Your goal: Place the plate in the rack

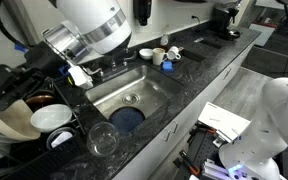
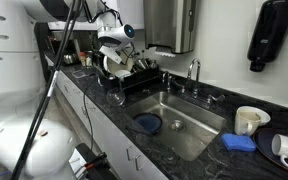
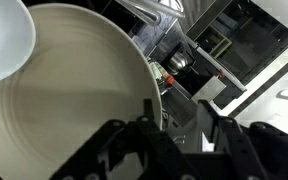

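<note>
In both exterior views: gripper (image 1: 81,72) low over black wire rack (image 1: 19,85), sink (image 1: 154,88) alongside it. In wrist view: fingers (image 3: 119,145) spread apart, straddling rim of cream plate (image 3: 64,110), upright against rack wires, seemingly settling into a slot.

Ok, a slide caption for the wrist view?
Wrist view: open claw straddling the rim of the cream plate, white bowl at upper left.

Glossy cream plate (image 3: 64,100), brushed-steel sink (image 1: 149,88)
</note>
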Controlling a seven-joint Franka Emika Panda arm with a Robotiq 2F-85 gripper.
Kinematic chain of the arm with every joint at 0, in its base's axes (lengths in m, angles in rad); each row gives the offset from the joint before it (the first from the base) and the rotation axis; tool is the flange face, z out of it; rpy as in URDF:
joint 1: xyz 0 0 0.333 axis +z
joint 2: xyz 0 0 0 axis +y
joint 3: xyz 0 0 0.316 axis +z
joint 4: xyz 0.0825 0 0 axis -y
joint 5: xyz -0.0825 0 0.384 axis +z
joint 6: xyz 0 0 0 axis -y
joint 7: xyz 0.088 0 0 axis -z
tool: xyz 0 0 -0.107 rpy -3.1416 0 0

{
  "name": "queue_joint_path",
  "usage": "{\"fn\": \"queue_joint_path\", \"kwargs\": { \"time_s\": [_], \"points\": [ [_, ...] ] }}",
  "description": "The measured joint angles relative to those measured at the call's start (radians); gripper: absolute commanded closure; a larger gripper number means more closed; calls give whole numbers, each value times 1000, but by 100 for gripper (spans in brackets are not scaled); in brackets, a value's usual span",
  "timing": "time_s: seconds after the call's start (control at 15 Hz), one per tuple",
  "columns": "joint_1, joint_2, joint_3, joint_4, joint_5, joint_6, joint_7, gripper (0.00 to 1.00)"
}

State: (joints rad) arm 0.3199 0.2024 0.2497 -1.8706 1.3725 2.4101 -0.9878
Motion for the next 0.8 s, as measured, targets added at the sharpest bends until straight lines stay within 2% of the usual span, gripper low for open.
{"fn": "queue_joint_path", "kwargs": {
  "time_s": [0.2,0.53,0.8],
  "points": [
    [-5,-4,-3,17,-37,0,12,1],
    [-30,-50,-32,20,-308,-26,158,0],
    [-73,-114,-60,21,-579,-123,305,0]
  ]
}}
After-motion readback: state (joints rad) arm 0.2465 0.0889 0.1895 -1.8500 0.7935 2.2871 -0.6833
